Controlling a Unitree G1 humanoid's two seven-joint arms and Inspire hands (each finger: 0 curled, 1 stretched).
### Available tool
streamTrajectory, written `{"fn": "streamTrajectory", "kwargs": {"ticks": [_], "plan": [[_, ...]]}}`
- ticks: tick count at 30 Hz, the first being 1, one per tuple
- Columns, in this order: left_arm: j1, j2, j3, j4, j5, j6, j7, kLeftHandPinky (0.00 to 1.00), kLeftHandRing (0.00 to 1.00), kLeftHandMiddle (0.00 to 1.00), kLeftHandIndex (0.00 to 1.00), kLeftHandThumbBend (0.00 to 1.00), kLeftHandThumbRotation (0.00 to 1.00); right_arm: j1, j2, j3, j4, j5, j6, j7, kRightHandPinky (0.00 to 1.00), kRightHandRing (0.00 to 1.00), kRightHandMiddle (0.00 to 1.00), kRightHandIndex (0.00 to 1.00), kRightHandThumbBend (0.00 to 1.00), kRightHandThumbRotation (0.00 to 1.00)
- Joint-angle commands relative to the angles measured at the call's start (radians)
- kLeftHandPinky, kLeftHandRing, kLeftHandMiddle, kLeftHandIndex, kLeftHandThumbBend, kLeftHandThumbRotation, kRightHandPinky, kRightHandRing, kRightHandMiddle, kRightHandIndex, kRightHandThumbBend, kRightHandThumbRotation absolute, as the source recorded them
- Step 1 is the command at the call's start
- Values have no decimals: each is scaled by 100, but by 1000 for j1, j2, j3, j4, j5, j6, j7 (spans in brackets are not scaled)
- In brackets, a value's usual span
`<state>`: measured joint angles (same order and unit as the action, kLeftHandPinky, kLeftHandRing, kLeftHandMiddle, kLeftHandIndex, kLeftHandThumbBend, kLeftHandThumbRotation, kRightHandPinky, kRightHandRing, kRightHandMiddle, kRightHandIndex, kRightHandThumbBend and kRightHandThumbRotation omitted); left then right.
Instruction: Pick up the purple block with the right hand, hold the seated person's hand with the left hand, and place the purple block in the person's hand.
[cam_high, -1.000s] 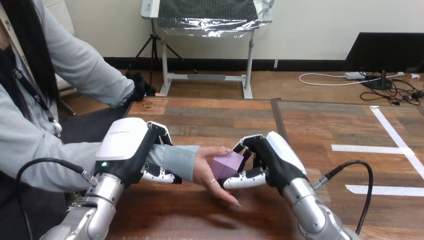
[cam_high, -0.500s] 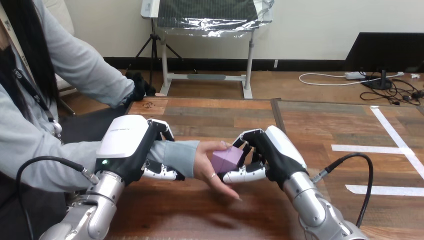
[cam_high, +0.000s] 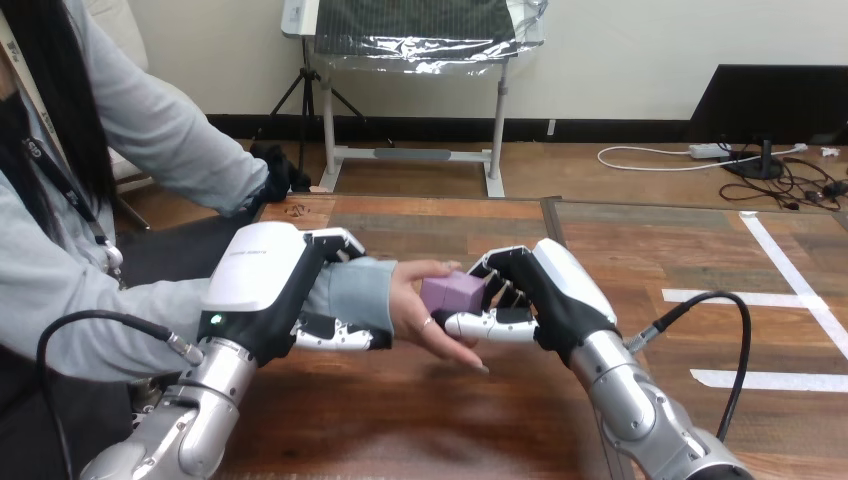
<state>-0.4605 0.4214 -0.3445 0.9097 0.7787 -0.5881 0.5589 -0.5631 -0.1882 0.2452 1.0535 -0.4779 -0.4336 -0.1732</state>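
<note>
Block (cam_high: 452, 292) is off the table (cam_high: 640, 250), up against the person's open palm. Left hand (cam_high: 262, 285) wraps the person's sleeved wrist (cam_high: 355, 295), with its fingers curled over the top and its thumb underneath. Right hand (cam_high: 545, 300) pinches the block, fingers on its upper far side and thumb along its lower edge. Person's hand (cam_high: 420, 322) is held above the table, fingers relaxed and pointing down toward the right hand. The block looks like a small rigid cube: light, not fragile, with smooth faces that are probably a bit slippery. Best hold, I'd say, is two opposite flat faces; a grip on an edge or corner would let it twist out. Low force should be enough.
</note>
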Motion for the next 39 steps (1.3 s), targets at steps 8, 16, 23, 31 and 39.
{"fn": "streamTrajectory", "kwargs": {"ticks": [8,16,23,31,39], "plan": [[-58,19,-1,-66,-2,-45,49,70,63,66,70,90,39,-89,-18,25,-1,-7,-3,11,63,69,73,76,93,72],[-35,30,5,-85,-9,-45,36,73,69,70,73,88,40,-88,-31,30,-3,-6,-13,28,70,72,76,80,97,77],[-1,48,13,-119,-19,-51,22,73,71,72,75,87,40,-87,-47,29,-7,1,-33,64,74,73,78,82,98,80],[32,66,21,-151,-35,-63,11,75,73,73,76,86,40,-88,-58,28,-10,2,-48,88,76,74,80,85,100,83],[62,82,29,-173,-59,-88,6,76,75,74,77,84,43,-89,-70,28,-13,1,-73,106,78,78,82,86,100,89]]}}
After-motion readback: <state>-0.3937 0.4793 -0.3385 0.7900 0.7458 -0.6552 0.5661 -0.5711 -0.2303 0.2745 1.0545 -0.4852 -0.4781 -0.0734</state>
